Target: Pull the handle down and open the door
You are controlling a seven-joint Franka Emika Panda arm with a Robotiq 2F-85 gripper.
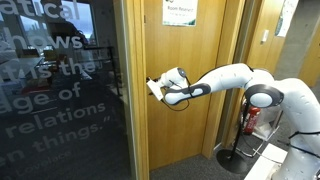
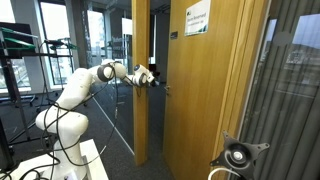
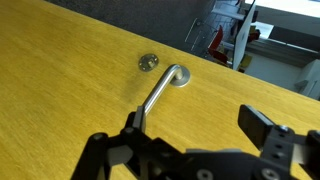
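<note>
Across the tall wooden door (image 1: pixel 190 110), the white arm (image 1: pixel 225 78) reaches level with the latch edge so its gripper (image 3: pixel 195 122), jaws spread wide and clasping nothing, sets one finger (image 3: pixel 128 138) beside the slim silver handle (image 3: pixel 160 92), just by the round keyhole plate (image 3: pixel 148 62), seemingly to push it down.

The pincer (image 2: pixel 148 77) hangs at the edge of the door (image 2: pixel 205 110) (white paper notice (image 2: pixel 198 20) up top)

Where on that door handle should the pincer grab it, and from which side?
Probably the free end of the handle, farthest from its round pivot, for leverage. Come straight at the door, the open pincer straddling the slim bar.
</note>
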